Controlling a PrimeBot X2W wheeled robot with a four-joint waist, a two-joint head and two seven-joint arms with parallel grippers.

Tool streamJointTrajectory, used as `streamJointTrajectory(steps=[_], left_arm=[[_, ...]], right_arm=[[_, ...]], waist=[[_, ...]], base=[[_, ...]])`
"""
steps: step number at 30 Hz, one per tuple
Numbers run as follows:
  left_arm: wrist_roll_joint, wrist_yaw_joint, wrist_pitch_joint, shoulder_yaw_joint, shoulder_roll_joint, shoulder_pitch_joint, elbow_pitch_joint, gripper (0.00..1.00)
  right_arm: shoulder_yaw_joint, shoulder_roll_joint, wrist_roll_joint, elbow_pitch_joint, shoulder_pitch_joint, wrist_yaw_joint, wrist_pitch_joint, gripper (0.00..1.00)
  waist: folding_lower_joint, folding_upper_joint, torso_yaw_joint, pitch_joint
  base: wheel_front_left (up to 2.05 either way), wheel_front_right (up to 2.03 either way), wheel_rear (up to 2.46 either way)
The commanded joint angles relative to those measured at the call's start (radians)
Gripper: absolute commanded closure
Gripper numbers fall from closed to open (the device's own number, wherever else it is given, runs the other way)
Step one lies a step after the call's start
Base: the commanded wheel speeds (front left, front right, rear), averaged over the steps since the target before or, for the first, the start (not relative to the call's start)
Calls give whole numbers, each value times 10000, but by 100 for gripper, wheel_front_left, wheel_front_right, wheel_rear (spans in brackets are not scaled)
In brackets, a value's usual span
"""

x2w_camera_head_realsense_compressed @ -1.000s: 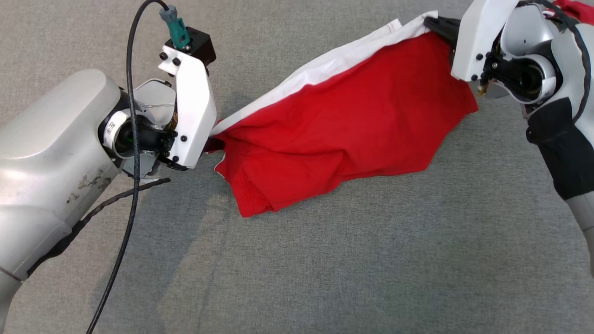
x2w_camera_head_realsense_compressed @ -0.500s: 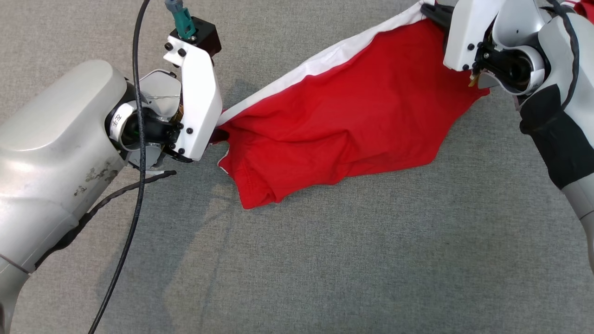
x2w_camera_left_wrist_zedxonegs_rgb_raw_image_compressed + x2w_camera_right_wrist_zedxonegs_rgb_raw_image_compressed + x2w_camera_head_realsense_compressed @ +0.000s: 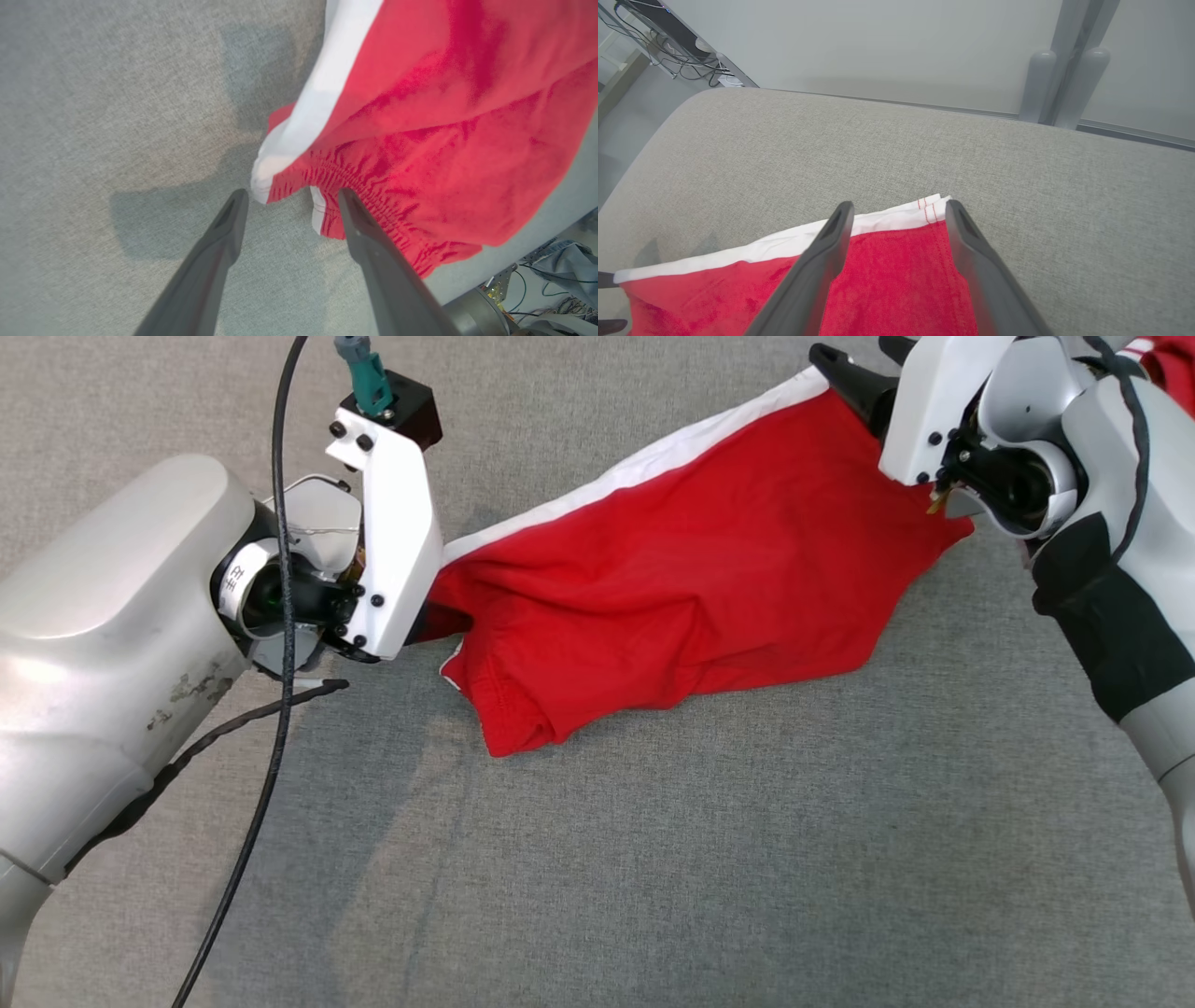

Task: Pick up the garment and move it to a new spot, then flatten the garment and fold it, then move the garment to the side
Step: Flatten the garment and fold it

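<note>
Garment [image 3: 681, 588]: red shorts-like piece with a white band [image 3: 653, 467] along its upper edge; it lies on the grey fabric surface [image 3: 653, 859], stretched from the centre-left of the head view up to the upper right; its lower part is rumpled, with a folded lump at lower centre-left.

Left gripper [image 3: 293, 193]: in its wrist view the two dark fingers stand well apart with nothing pinched between them; the garment's white corner sits just beside the tip of the finger on the frame's left; the other finger overlaps the gathered red waistband [image 3: 373, 205]; whether either tip touches cloth cannot be told. In the head view the fingers are hidden behind the white wrist plate [image 3: 397, 532] at centre-left, which meets the garment's left end.

Right gripper [image 3: 899, 205]: fingers spread wide, gripping nothing; the garment's red-stitched white corner lies flat on the surface in the gap between the tips. In the head view the dark fingers [image 3: 845, 383] show at the top right, at the garment's far corner.

Other items: a black cable [image 3: 271, 709] runs down the left of the head view; two grey posts [image 3: 1064, 70] stand against a pale wall in the upper right of the right wrist view; loose wires [image 3: 668, 51] lie at its upper left.
</note>
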Motion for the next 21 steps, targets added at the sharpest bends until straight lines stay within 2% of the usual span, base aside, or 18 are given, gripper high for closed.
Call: streamJointTrajectory(steps=[1, 5, 10, 21], left_arm=[[113, 9, 30, -34, 97, -58, 49, 0], [123, 17, 107, -118, 205, 79, 96, 0], [43, -126, -288, 29, 334, 294, 120, 0], [661, -509, -2918, 257, 763, 1427, -591, 0]], right_arm=[[76, 1, 105, 4, 127, 8, -121, 0], [372, -4, 377, -94, 308, 8, -365, 0], [749, -308, 783, -373, 750, 6, -929, 0], [1234, -1285, 1812, -546, 2176, 8, -2274, 0]], waist=[[0, 0, -23, -139], [0, 0, -54, -527], [0, 0, -91, -1174], [0, 0, -71, -2517]], base=[[0, 0, 0], [0, 0, 0], [0, 0, 0], [0, 0, 0]])
